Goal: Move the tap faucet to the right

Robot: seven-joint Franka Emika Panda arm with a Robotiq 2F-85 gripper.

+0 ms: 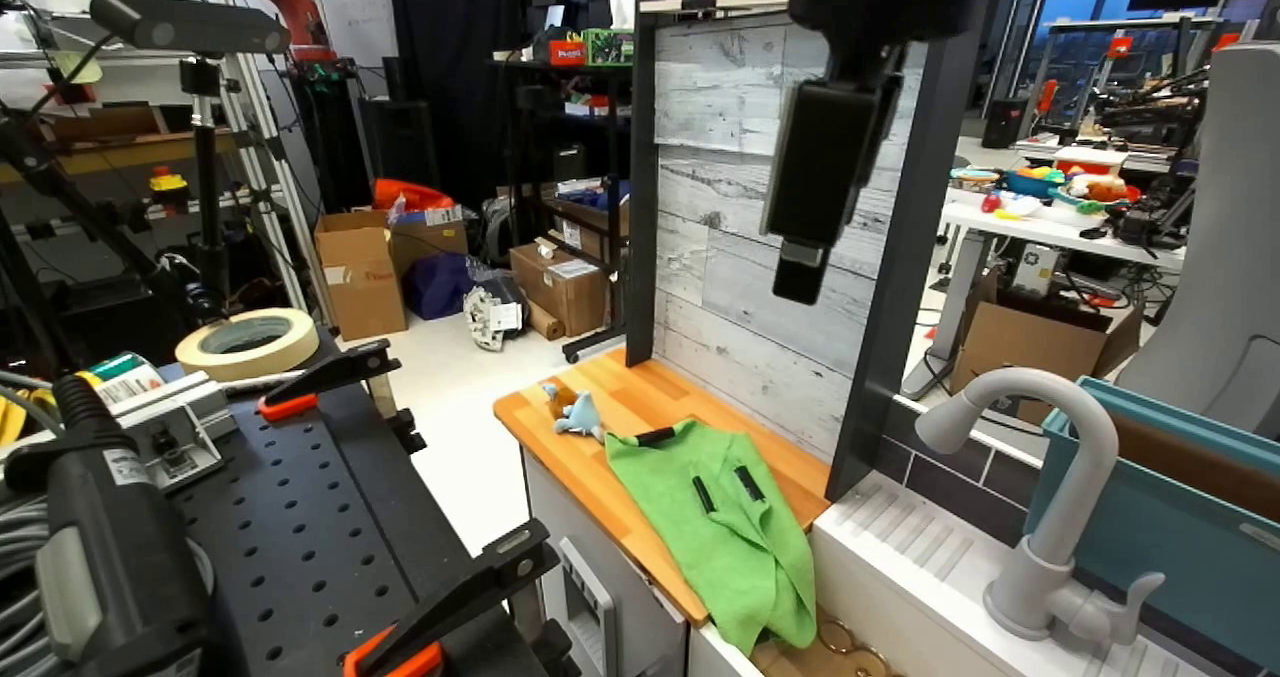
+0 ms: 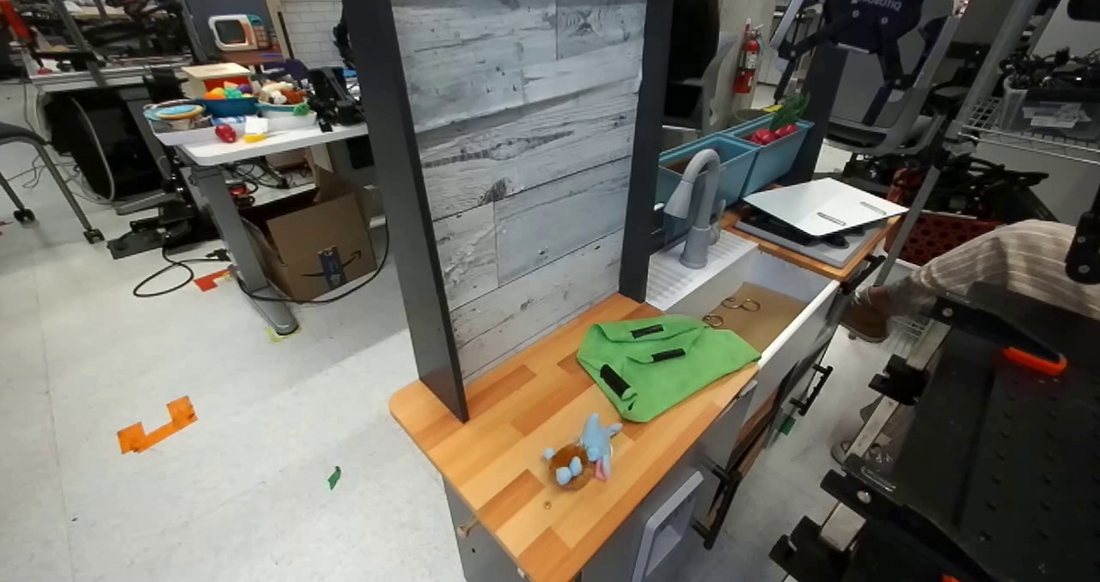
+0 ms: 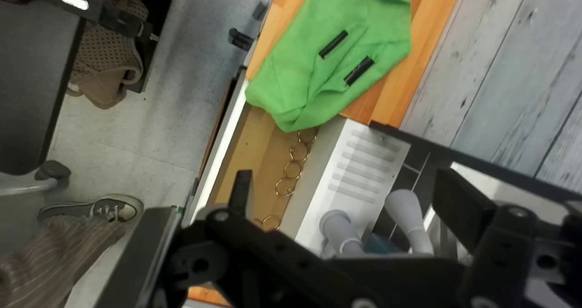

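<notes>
Gripper [image 3: 352,199]: is holding its two black fingers wide apart at the bottom of the wrist view.
Tap faucet [image 3: 404,210]: is standing on the white drainboard [image 3: 345,180], lower right of centre, showing between the fingers and partly hidden by the gripper; in both exterior views, it is showing apart from the gripper.
Green cloth [image 3: 313,71]: is lying at top centre across the wooden counter [image 3: 398,92], bearing three black strips [image 3: 333,44], its lower end overhanging the basin [image 3: 309,185].
Gold rings [image 3: 293,178]: are lying in the basin, near centre.
Shoe [image 3: 95,208]: is resting on the pale floor [image 3: 113,148], lower left.
</notes>
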